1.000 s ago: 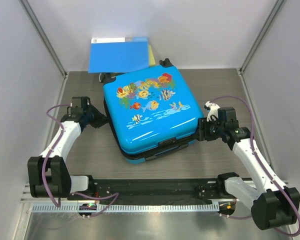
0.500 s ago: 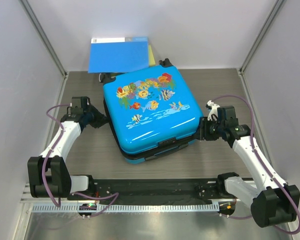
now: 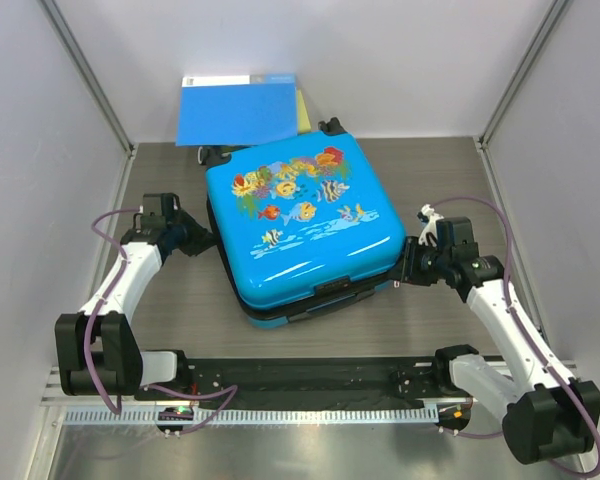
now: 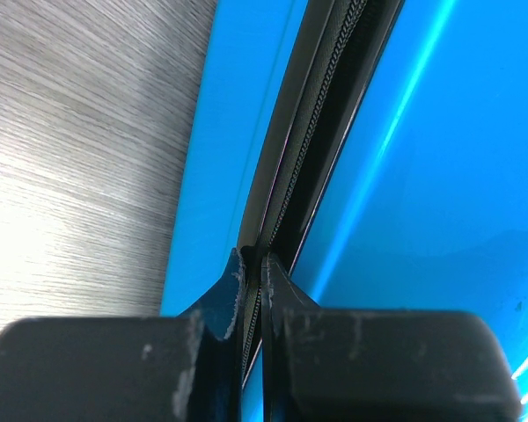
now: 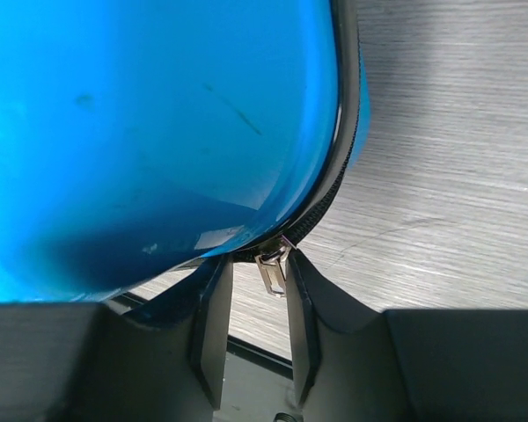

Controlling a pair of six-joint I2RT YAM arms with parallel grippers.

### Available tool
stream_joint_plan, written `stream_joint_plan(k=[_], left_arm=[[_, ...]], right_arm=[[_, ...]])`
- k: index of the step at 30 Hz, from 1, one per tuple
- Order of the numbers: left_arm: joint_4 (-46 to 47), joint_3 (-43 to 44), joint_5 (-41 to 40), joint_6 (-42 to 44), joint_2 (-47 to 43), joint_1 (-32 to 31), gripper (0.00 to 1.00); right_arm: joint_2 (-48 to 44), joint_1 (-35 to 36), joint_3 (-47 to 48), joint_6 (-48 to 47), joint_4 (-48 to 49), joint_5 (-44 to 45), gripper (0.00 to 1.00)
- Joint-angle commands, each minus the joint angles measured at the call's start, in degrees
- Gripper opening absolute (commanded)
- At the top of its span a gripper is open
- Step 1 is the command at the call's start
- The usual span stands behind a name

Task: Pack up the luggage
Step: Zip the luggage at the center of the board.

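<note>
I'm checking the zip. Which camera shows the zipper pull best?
Right wrist: the zipper pull sits between the right gripper's fingers at the luggage corner. Left wrist shows only zipper teeth; top view is too distant.

Glossy, smooth hard plastic on the luggage (image 3: 300, 225) shell, with bright highlights and faint scratches close up, and a colourful print on the lid. Along the seam, a black zip (image 4: 304, 149) of woven cloth tape and fine teeth, edged with smooth dark trim. Small shiny metal pull (image 5: 271, 268). Matt black plastic on the left gripper (image 4: 251, 260) and right gripper (image 5: 257, 262), scuffed pale at the edges. Grey wood-grain table (image 3: 450, 180), finely streaked, low sheen. Smooth white plastic on the arms (image 3: 130, 280), black at the joints. Flat matt blue folder (image 3: 237, 112). Brushed metal strip (image 3: 280, 455) along the near edge. Plain matt white walls (image 3: 400, 60).
</note>
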Motion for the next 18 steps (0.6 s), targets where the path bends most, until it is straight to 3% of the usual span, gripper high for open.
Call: stream_joint_plan(k=[1,4,6,18], left_arm=[[4.89,1.09,-4.40,-0.93,-0.35,1.75,0.00],[4.71,1.00,-4.39,-0.76,-0.34,1.66,0.00],[4.45,1.00,-4.22,-0.67,-0.43,1.66,0.00],[4.27,0.30,-3.96,-1.28,-0.61,1.66,0.00]], right_arm=[[-2.36,0.70,-1.32,3.37,3.08,-4.11,0.30],[-2.97,0.61,-2.90,3.72,3.34,-3.94,0.27],[-3.85,0.70,-3.26,4.07,3.43,-3.67,0.20],[-10.26,0.70,-2.73,9.78,0.36,-2.00,0.05]])
